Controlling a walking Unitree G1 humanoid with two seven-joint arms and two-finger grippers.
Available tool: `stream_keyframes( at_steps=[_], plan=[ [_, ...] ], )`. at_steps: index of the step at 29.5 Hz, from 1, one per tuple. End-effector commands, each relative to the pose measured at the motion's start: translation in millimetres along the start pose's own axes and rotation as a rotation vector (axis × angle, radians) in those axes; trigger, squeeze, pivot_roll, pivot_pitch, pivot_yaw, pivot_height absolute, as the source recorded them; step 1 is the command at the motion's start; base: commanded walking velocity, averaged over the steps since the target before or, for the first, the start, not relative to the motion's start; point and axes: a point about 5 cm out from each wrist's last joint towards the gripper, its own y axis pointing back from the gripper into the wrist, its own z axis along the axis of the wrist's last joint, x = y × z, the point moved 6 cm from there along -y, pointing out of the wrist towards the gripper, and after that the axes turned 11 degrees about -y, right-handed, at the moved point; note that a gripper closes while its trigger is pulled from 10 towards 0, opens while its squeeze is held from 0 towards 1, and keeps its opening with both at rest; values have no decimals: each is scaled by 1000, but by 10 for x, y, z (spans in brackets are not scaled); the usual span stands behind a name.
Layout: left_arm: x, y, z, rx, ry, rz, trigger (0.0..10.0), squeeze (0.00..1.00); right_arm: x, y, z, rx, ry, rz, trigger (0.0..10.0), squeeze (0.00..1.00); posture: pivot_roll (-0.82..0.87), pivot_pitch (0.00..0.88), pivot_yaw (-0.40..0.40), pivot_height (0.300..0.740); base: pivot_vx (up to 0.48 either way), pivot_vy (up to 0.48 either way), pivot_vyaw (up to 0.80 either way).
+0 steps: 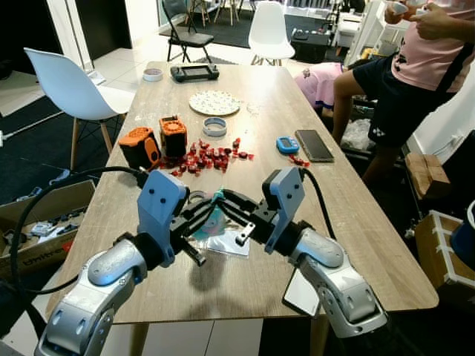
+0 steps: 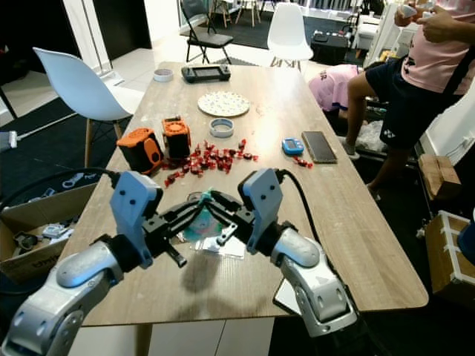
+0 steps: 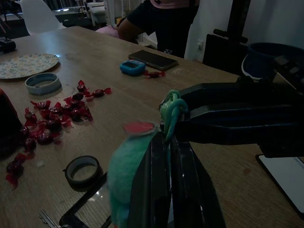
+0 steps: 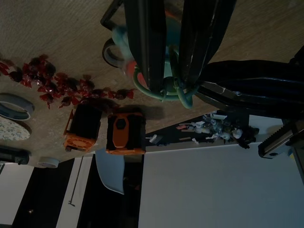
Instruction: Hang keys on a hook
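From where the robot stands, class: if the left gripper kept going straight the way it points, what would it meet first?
Most likely the right gripper: the left gripper points across at it, tips meeting at the teal keyring loop. Exact depth is unclear.

The long pale wooden table [image 1: 349,215] has a matt, lightly grained top. At its centre lie small sweets in crinkled glossy red wrappers [image 1: 211,157], and at their nine o'clock stand two boxy orange-and-black plastic cases [image 1: 152,141] with a dull sheen. Toward twelve o'clock sits a speckled flat paper-like plate [image 1: 214,102], matt. At three o'clock of the sweets a dark glossy glass-fronted phone [image 1: 314,144] reflects light. The smooth white moulded plastic chair [image 1: 70,85] stands at ten o'clock. The left gripper [image 1: 210,210] and right gripper [image 1: 226,199] have matt black fingers on brushed silver metal arms; between them hangs a fuzzy teal cloth-like keyring toy with a rubbery green cord [image 3: 172,111].
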Motion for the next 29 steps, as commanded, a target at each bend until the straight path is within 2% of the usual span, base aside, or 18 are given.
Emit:
stream_keyframes(
  at_steps=[1,8,9,10,11,12,15,16,18,22,26,29],
  plan=[
    [23,-27,2,-12,22,26,0,0,134,-25,-10,1,-16,58,10000,0,132,131,-60,740,0,0,0],
    [20,-21,24,-22,30,24,0,0,70,-24,-23,-1,-18,18,10000,0,130,134,-60,740,0,0,0],
    [19,-20,30,-26,32,23,10000,0,53,-25,-24,-2,-20,9,10000,0,130,134,-60,740,0,0,0],
    [17,-20,34,-29,34,23,10000,0,41,-23,-24,-3,-21,2,10000,0,130,135,-60,740,0,0,0],
    [11,-19,48,-35,38,20,10000,0,30,-22,-28,-4,-34,-1,10000,757,130,135,-60,740,0,0,0],
    [9,-18,56,-40,39,19,10000,0,18,-20,-29,-5,-42,-6,10000,1000,130,135,-60,740,0,0,0],
    [7,-17,63,-43,39,19,10000,0,-1,-17,-25,-7,-44,-17,10000,1000,130,135,-60,740,0,0,0],
    [8,-17,61,-42,38,21,10000,0,-11,-15,-20,-8,-39,-23,10000,0,130,135,-60,740,0,0,0],
    [16,-18,56,-39,40,28,10000,0,-23,-11,-11,-11,-36,-27,10000,0,131,136,-62,740,0,0,0],
    [198,-27,-9,-17,73,148,10000,0,-112,75,41,-25,-55,-52,10000,0,133,135,-66,740,0,0,0],
    [268,-29,-51,-1,82,195,10000,0,-130,143,47,-16,-62,-43,10000,0,130,135,-66,740,0,0,0],
    [385,-19,-156,42,75,279,10000,0,-260,312,81,4,-57,-59,10000,0,125,134,-66,740,0,0,0]
  ],
)
